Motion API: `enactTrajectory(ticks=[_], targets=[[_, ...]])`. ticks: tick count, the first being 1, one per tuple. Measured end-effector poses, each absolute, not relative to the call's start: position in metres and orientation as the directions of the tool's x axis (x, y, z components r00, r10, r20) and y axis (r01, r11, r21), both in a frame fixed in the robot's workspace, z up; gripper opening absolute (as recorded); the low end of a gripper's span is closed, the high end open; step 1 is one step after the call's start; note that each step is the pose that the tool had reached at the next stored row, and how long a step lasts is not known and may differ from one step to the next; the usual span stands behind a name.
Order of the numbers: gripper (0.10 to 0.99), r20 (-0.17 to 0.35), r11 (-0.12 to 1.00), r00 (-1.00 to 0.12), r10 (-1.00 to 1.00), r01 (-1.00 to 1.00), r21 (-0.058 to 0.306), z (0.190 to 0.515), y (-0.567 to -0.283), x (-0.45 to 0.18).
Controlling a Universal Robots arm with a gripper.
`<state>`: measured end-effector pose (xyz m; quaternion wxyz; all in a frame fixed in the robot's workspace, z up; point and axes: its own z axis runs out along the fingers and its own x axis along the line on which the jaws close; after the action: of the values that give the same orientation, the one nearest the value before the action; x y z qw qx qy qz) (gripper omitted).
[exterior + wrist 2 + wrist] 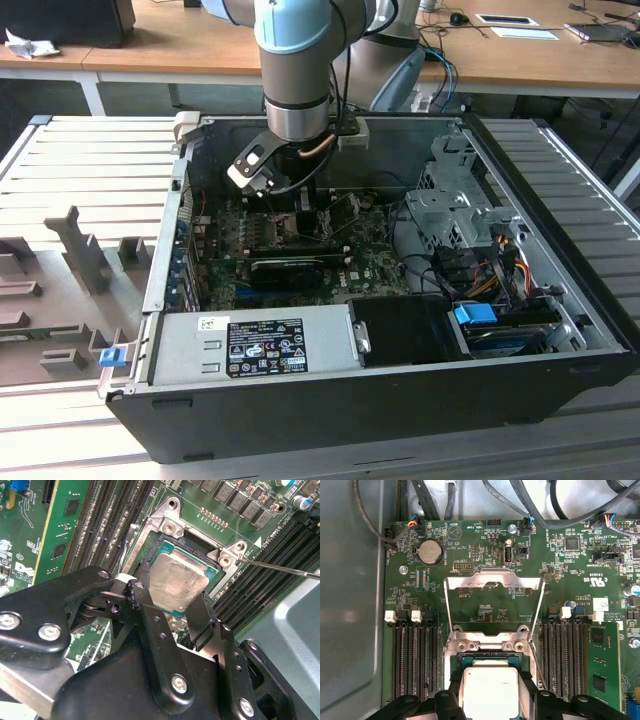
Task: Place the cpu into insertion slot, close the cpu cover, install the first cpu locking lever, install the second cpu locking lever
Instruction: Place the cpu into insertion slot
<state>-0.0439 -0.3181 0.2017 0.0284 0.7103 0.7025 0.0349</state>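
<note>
- Closest to my lens in the second wrist view are the black links of the gripper (172, 592). Its two fingers (201, 611) press against opposite edges of the cpu (177, 577), pinching it.
- From my seat, the cpu looks level, silver top up, and sits within the insertion slot (187, 542). I cannot tell whether it is fully seated.
- Just beyond the slot in the first wrist view, the cpu cover (492, 580) is swung up and away from it, and the board shows through its square window.
- I see a thin locking lever (280, 568) slanting past the slot's corner, lifted clear.
- Rows of memory slots (412, 660) flank the socket on both sides of the green motherboard (470, 535).
- Out in the exterior view, the arm (295, 70) reaches straight down into the open computer case (560, 330).
</note>
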Motion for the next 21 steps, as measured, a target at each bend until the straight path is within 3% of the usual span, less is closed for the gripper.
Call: enactTrajectory(ticks=[3,4,11,17,18,21], targets=[[0.541,0.01,-0.011,0.011,1.0,0.996,0.089,0.202,-0.318,-0.044],[0.604,0.01,-0.011,0.011,1.0,0.996,0.089,0.201,-0.318,-0.044],[0.588,0.01,-0.011,0.011,1.0,0.996,0.089,0.208,-0.318,-0.044],[0.22,0.006,-0.011,0.011,1.0,0.996,0.087,0.215,-0.318,-0.044],[0.22,0.006,-0.011,0.011,1.0,0.996,0.086,0.215,-0.318,-0.044],[0.106,0.005,-0.011,0.011,1.0,0.996,0.085,0.217,-0.318,-0.044]])
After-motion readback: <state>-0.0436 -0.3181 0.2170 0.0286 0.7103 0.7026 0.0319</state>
